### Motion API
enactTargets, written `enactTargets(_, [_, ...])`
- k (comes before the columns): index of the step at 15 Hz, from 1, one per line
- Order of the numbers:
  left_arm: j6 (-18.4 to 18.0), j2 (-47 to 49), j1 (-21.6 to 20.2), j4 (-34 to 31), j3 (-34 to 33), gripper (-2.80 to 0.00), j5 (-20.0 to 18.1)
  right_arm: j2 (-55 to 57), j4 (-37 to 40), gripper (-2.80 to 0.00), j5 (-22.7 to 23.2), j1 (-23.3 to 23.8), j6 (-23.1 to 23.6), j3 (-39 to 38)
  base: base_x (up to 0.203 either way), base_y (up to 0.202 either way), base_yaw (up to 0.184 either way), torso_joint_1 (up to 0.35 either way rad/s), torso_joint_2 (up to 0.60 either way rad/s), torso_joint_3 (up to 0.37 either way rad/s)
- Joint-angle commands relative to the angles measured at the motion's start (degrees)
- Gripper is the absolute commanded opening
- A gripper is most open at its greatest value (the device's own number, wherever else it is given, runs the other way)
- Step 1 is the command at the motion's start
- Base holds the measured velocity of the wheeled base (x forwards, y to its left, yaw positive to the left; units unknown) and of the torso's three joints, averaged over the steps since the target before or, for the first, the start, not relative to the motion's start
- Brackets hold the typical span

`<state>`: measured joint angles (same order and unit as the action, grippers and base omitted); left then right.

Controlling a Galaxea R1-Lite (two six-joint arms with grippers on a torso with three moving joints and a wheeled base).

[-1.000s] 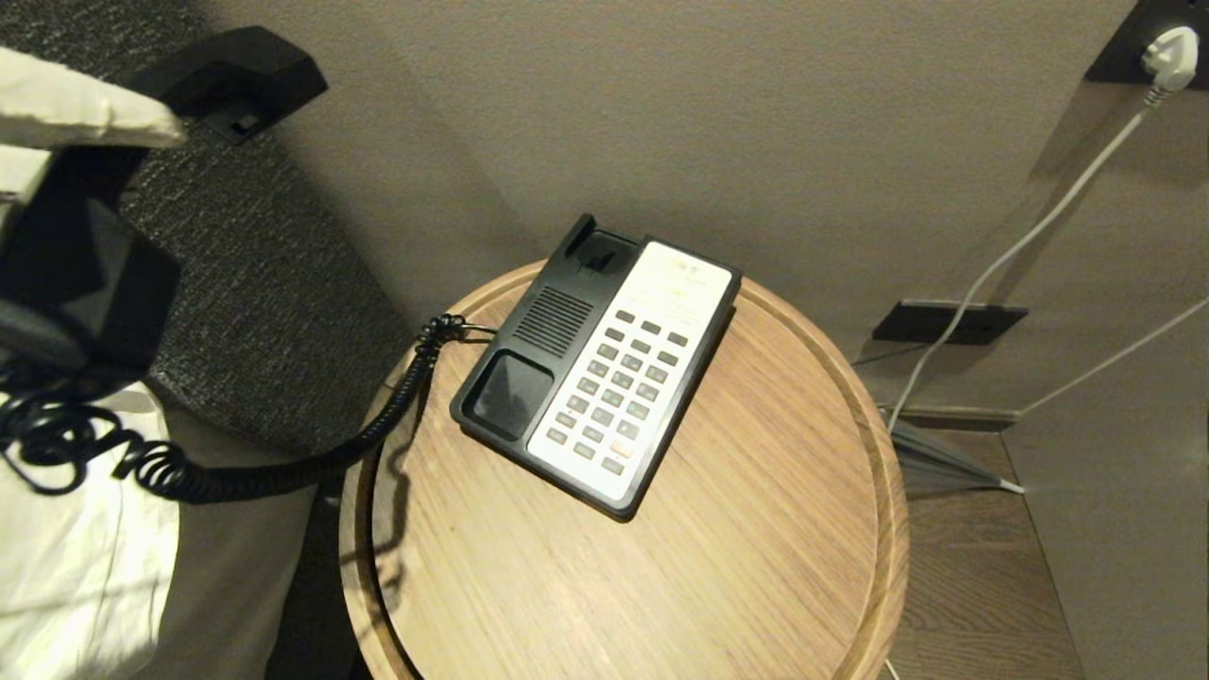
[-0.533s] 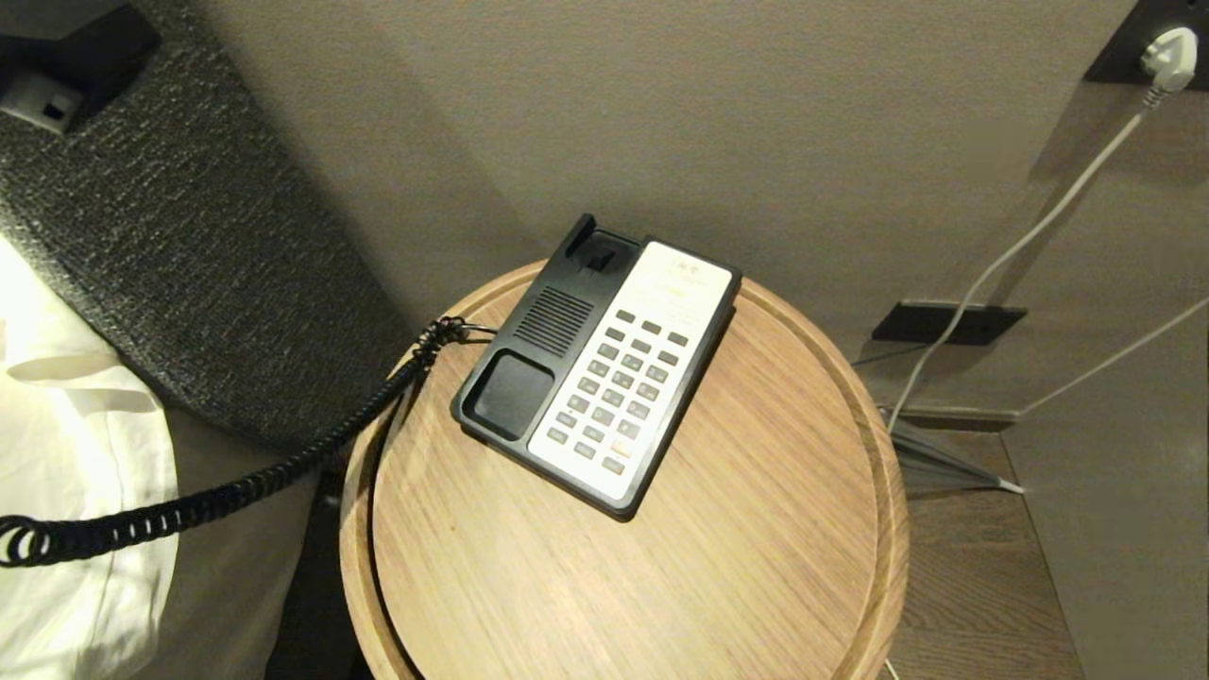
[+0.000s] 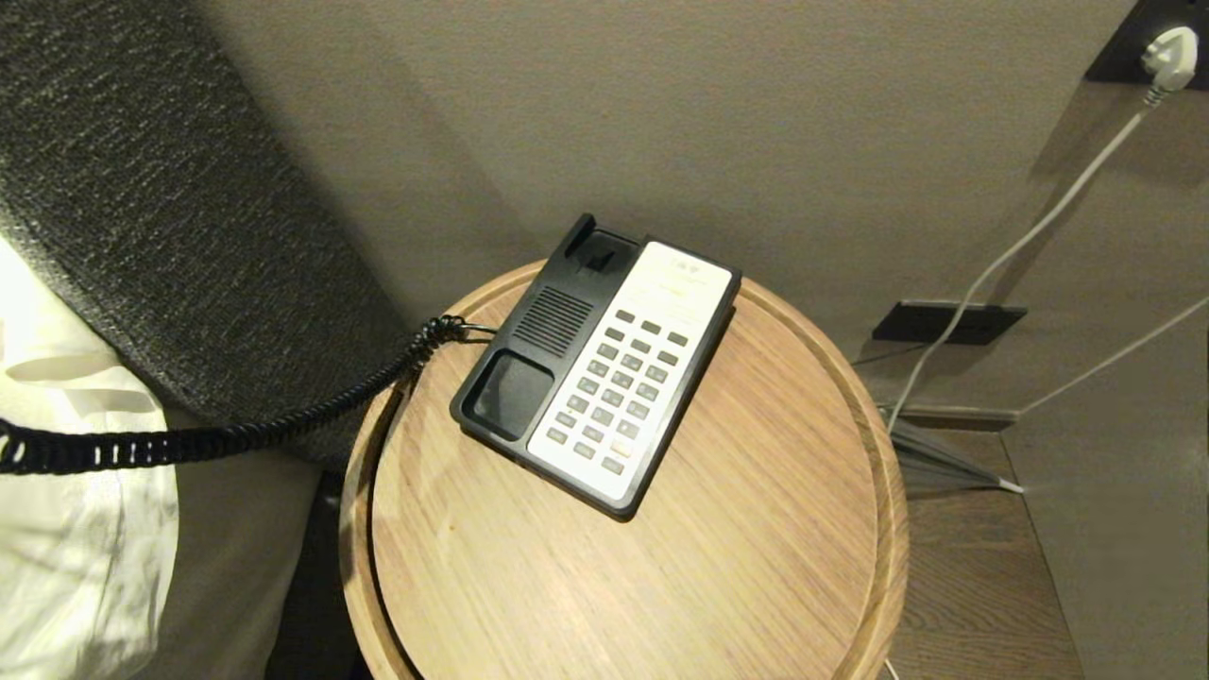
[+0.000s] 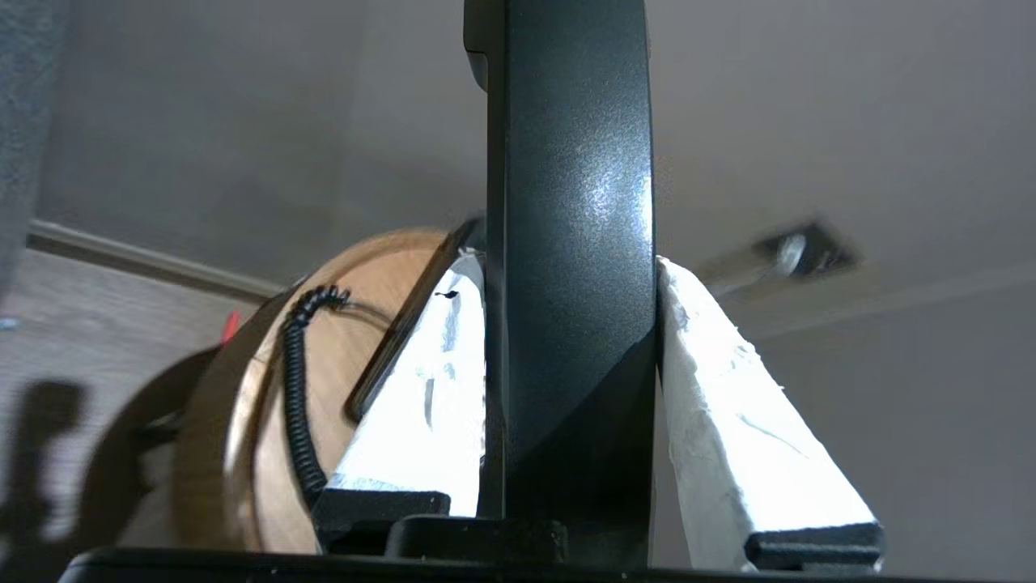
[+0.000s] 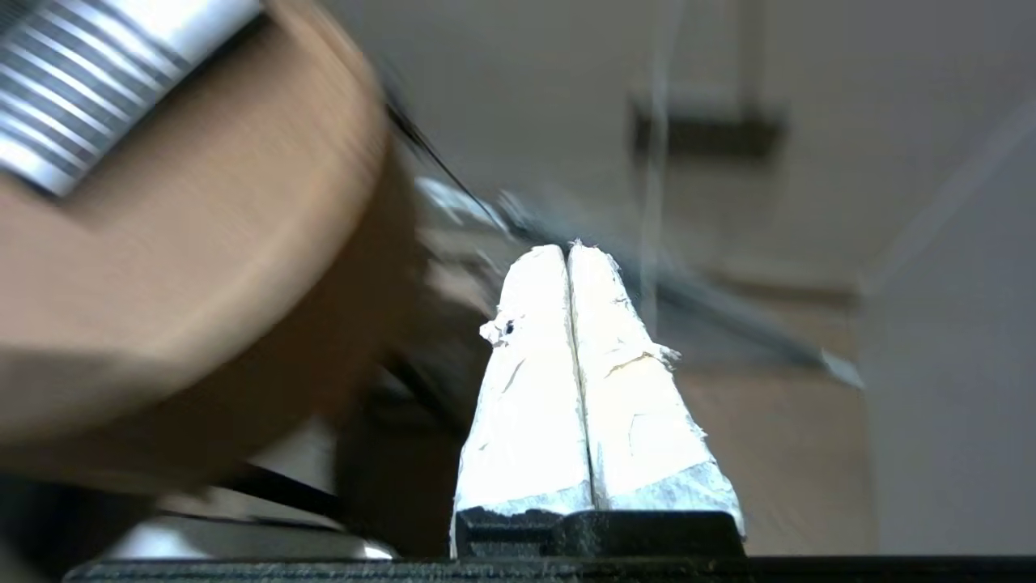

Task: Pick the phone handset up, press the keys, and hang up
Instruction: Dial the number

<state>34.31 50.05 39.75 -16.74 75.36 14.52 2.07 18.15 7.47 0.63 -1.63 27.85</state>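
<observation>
In the left wrist view the glossy black phone handset [image 4: 571,243] stands between the two white-wrapped fingers of my left gripper [image 4: 571,271], which is shut on it. Neither handset nor gripper shows in the head view. The black coiled cord [image 3: 217,436] runs off that view's left edge from the black-and-white phone base [image 3: 600,364]. The base sits on the round wooden table [image 3: 756,529] with its cradle empty and its grey keys [image 3: 619,397] uncovered. In the right wrist view my right gripper [image 5: 568,251] is shut and empty, low beside the table's rim [image 5: 186,267].
A dark textured headboard [image 3: 161,236] and white bedding [image 3: 66,529] lie left of the table. On the wall at the right are a white plug [image 3: 1168,52] with its cable and a dark wall plate [image 3: 947,321]. Wooden floor shows beyond the table.
The left gripper and handset have gone out of the head view at the left. The coiled cord has been pulled up and straighter. The phone base has not moved.
</observation>
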Motion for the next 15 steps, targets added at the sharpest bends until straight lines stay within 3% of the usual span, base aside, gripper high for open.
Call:
enactTargets(1, [4.5,0.3,-0.3,-0.1,-0.5,-2.80,-0.2,8.9,9.9,-2.80,2.2,0.2,-3.7,16.4,0.000,0.000,0.000,0.000,0.00,0.000])
enactTargets(4, [8.6,0.2,-1.4,0.1,-2.6,-2.80,-1.7,32.2,12.3,-2.80,6.1,0.3,-5.1,24.0,0.000,0.000,0.000,0.000,0.00,0.000])
enactTargets(8, [8.5,-1.7,-1.5,3.4,-6.9,-2.80,-4.0,56.5,8.2,-2.80,7.4,-1.7,-4.5,32.5,0.000,0.000,0.000,0.000,0.00,0.000])
enactTargets(9, [8.5,-2.4,-1.6,3.5,-7.6,-2.80,-4.0,61.4,6.3,-2.80,6.5,-4.9,-4.7,34.5,0.000,0.000,0.000,0.000,0.00,0.000])
enactTargets(12, [8.8,-3.5,-1.7,3.6,-8.8,-2.80,-4.2,69.6,-0.4,-2.80,0.6,-21.0,-5.8,38.9,0.000,0.000,0.000,0.000,0.00,0.000])
enactTargets(15, [8.8,-4.1,-1.8,3.6,-9.3,-2.80,-4.4,77.5,-3.7,-2.80,-7.9,-37.3,-10.5,42.7,0.000,0.000,0.000,0.000,0.00,0.000])
